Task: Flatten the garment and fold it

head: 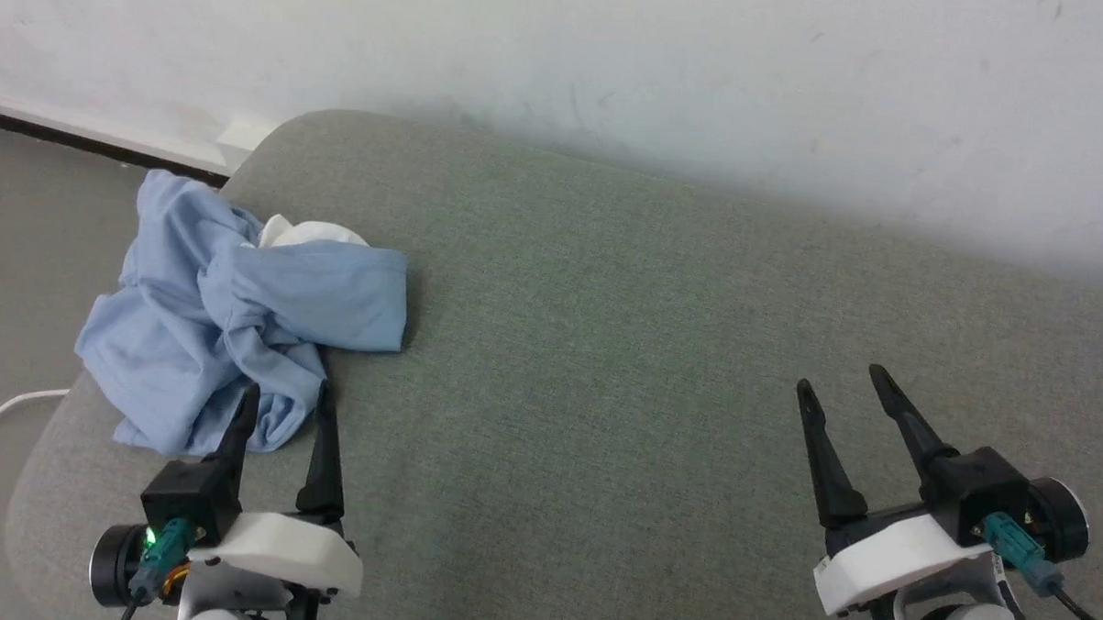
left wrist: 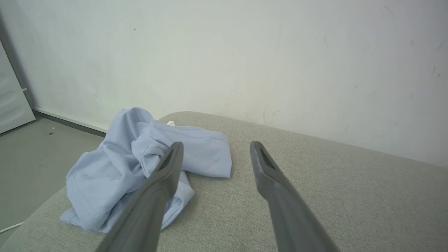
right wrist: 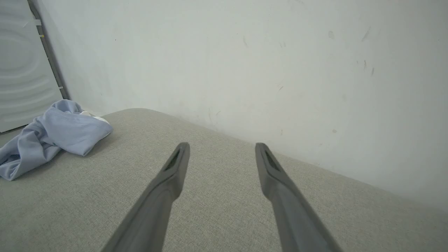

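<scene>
Garment [head: 239,317], crumpled, perhaps against the left hand [head: 289,388]

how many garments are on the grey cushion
1: a crumpled light blue shirt with a white collar, at the left edge of the grey fabric cushion. Its folds could hide something smaller.

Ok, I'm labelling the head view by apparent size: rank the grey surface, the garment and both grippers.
1. grey surface
2. garment
3. left gripper and right gripper look alike, so unranked; both are close to the camera, which inflates them.
</scene>
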Controlling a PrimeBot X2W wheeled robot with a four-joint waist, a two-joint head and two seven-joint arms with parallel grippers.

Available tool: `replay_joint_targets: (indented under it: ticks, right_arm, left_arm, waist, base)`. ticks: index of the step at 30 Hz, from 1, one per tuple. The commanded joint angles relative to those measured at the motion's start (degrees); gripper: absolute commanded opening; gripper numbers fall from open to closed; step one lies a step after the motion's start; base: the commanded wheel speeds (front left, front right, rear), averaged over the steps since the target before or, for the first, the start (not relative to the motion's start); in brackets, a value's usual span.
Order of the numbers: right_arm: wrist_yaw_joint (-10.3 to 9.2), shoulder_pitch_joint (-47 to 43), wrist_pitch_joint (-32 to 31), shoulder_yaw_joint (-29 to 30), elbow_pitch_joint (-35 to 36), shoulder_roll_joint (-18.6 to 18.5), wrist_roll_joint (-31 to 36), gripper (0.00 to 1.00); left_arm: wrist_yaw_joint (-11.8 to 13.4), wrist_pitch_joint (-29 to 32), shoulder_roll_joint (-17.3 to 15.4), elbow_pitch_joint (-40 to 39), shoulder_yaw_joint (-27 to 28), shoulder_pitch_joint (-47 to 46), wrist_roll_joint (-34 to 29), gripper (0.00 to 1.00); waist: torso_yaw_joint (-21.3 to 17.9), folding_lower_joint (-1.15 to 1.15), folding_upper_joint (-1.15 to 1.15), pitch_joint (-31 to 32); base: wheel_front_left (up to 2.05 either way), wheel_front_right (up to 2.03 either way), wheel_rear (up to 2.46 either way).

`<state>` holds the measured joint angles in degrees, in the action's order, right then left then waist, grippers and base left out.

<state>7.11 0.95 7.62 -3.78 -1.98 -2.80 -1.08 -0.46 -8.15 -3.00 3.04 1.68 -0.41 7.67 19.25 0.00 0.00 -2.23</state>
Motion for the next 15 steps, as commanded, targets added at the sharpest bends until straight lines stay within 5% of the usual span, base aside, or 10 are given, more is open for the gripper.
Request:
replay_joint_targets:
  ticks: [1, 15]
  right_arm:
    - [0.21, 1.0, 0.6, -0.4, -0.1, 0.0, -0.4, 1.00]
    - [0.26, 1.9, 2.2, -2.0, -0.6, -0.1, -1.2, 1.00]
  left_arm:
    - [0.3, -0.6, 0.1, 0.2, 0.2, -0.9, 0.9, 1.00]
    - [1.2, -2.3, 0.1, 0.1, 1.6, -1.5, 2.8, 1.00]
  waist:
    - [1.2, 0.00, 0.00, -0.5]
    - [3.9, 0.00, 0.00, -2.3]
  base:
    - [0.00, 0.00, 0.00]
    - [0.00, 0.00, 0.00]
